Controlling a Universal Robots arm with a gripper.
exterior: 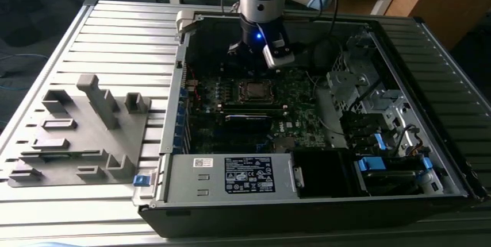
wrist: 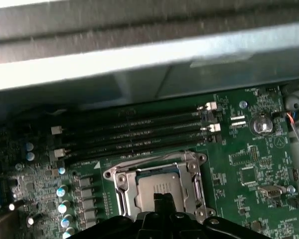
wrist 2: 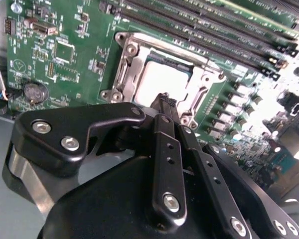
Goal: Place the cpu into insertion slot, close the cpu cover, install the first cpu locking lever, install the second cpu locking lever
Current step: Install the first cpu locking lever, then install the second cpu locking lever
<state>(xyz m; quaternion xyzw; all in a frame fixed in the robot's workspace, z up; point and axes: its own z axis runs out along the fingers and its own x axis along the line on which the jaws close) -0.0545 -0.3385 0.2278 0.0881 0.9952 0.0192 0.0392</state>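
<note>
Overhead, gripper [wrist 2: 164,102] pinched together above cpu [wrist 2: 162,82].

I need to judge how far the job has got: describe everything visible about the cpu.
The cpu, a flat square chip with a silver-grey metal top, lies level in the silver-edged insertion slot on the green board. The silver cpu cover frames its edges and looks closed over it. The black gripper, fingers together, points at the cpu; contact cannot be told.

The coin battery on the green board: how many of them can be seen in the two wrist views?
1: the coin battery sits on the green board beside the insertion slot; others may be hidden behind the gripper.
</note>
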